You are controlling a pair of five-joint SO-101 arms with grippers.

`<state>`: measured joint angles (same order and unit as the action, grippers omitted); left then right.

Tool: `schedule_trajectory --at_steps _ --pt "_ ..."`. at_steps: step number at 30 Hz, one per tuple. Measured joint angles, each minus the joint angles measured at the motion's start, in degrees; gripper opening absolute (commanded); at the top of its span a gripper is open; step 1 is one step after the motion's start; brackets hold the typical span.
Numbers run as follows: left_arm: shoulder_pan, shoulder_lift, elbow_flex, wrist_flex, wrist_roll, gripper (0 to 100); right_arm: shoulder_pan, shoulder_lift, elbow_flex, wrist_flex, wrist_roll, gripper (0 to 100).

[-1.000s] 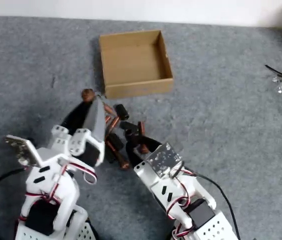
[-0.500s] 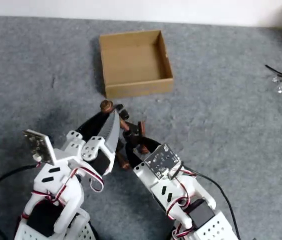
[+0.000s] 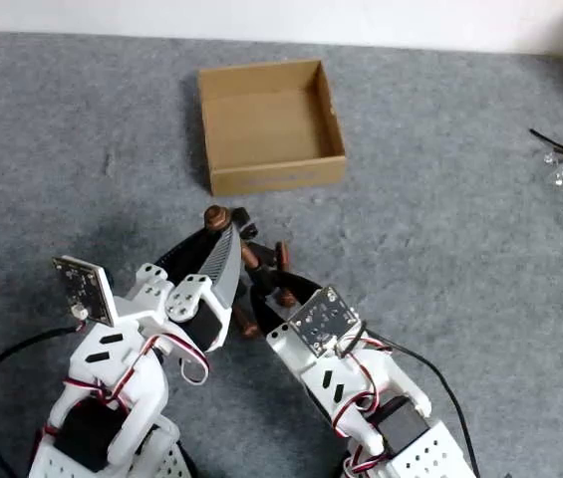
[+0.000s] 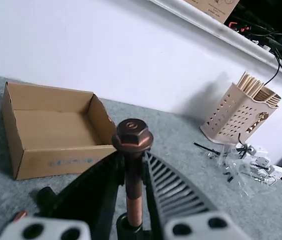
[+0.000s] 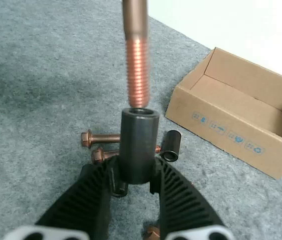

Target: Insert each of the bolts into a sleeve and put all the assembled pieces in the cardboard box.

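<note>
Left gripper point(image 4: 132, 159) clamped on copper bolt point(image 4: 132, 136), threaded tip at the mouth of upright black sleeve point(image 5: 140, 137), which is clamped in right gripper point(image 5: 140, 167). Loose bolts point(image 5: 101, 137) and spare sleeve point(image 5: 171, 146) lie on worktop point(image 3: 440, 249) near cardboard box point(image 3: 273, 177).

The bolt point(image 4: 133, 192) is copper-coloured metal, smooth with a slight sheen. The sleeve point(image 5: 140, 145) is dark, matt metal. The cardboard box point(image 3: 276, 177) is matt brown paperboard. The surface point(image 3: 440, 199) is rough grey cloth.

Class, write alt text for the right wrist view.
The right claw grips an upright black sleeve, a copper bolt hanging threads-down at its mouth. Beyond lie loose bolts, another sleeve and an open cardboard box.
</note>
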<state>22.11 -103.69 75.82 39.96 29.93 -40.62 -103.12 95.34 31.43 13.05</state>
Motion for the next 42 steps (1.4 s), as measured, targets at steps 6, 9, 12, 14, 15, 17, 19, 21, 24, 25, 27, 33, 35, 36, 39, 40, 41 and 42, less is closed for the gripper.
schedule_trajectory --at_steps 6,9,12,14,15,17,19,21,24,25,27,33,35,36,39,40,41,42 --pt "-0.1 -0.1 1.8 0.0 -0.1 1 -0.1 0.0 0.0 0.0 0.1 0.3" --pt "0.4 0.0 3.3 0.0 0.1 1 -0.1 0.0 0.0 0.0 0.1 0.3" --pt "0.4 0.0 3.9 0.0 0.1 1 -0.1 0.0 0.0 0.0 0.1 0.3" --pt "0.4 0.0 3.9 0.0 0.1 1 -0.1 0.0 0.0 0.0 0.1 0.3" --pt "0.4 0.0 3.9 0.0 0.1 1 -0.1 0.0 0.0 0.0 0.1 0.3" --pt "0.4 0.0 3.9 0.0 0.1 1 -0.1 0.0 0.0 0.0 0.1 0.3" --pt "0.7 0.0 4.9 0.0 0.2 1 -0.1 0.0 0.0 0.0 0.1 0.3" --pt "2.7 0.0 6.7 0.0 0.2 1 -0.1 0.0 0.0 0.0 0.1 0.3" --pt "4.6 0.0 8.4 0.0 0.2 1 -0.1 0.0 0.0 0.0 0.0 0.3" --pt "4.6 0.0 8.4 0.0 0.2 1 -0.1 0.0 0.0 0.0 0.0 0.3" --pt "4.6 0.0 8.4 0.0 0.2 1 0.0 0.0 0.0 0.0 0.0 0.4" --pt "4.6 0.0 8.4 0.0 0.2 1 0.0 0.0 0.0 0.0 0.0 0.4" --pt "4.6 0.0 8.4 0.0 0.2 1 0.0 0.0 0.1 0.0 0.0 0.4" --pt "4.6 0.0 8.4 0.0 0.2 1 0.0 0.0 0.1 0.0 0.0 0.4" --pt "4.6 0.0 8.4 0.0 0.2 7 0.0 0.0 0.1 0.0 0.0 0.4" --pt "4.6 0.0 8.4 0.0 0.2 13 0.0 0.0 0.2 0.0 0.0 0.4" --pt "4.4 0.0 8.4 0.0 0.2 18 0.0 0.0 0.2 0.0 0.0 0.4" --pt "4.0 0.0 8.4 0.0 0.2 25 0.0 0.0 0.2 0.0 0.0 0.4"
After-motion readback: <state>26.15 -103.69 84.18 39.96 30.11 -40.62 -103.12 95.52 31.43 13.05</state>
